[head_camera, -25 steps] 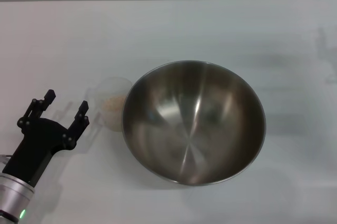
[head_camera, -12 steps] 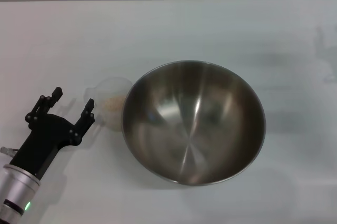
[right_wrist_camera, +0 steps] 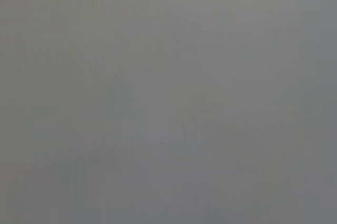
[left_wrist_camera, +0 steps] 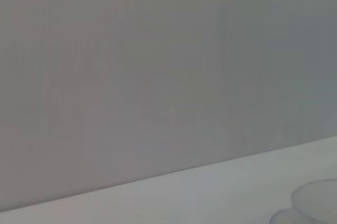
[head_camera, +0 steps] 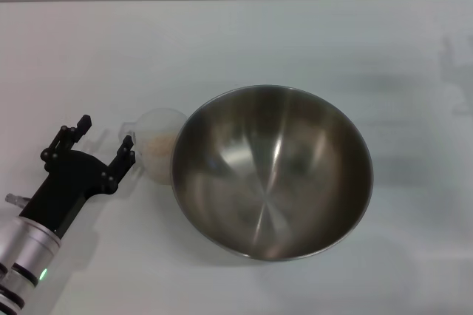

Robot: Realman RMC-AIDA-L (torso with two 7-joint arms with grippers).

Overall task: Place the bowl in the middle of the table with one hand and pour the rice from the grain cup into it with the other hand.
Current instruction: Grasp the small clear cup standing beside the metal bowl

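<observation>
- We have our left hand [head_camera: 103, 140] low over the desk [head_camera: 236, 41], fingers spread wide with nothing between them; the right hand shows in none of the views, so we cannot tell its state, and its wrist view gives only blank grey.
- The grain cup [head_camera: 156, 144] lies just ahead of the left hand's fingertips and a little toward the robot's right; the nearer fingertip [head_camera: 127, 142] sits right beside the cup's rim, though we cannot tell whether it touches.
- That offset is what we judge the coming grasp turns on; the open gap points up past the cup's left side rather than straddling it, so we expect the hand to need a shift rightward as well as forward.
- The cup's handle we cannot make out; the clear plastic blends with the white desk.
- Beyond the cup from the hand stands the bowl [head_camera: 272, 171], its rim overlapping the cup's far side in the head view; whether they touch we cannot say.
- The bowl appears already set near the desk's middle, upright and holding nothing; its shiny inside shows only reflections.
- The rice [head_camera: 159, 144] sits as a pale beige heap inside the cup; none has reached the bowl.
- In the left wrist view the cup [left_wrist_camera: 316, 203] shows only faintly at a corner.
</observation>
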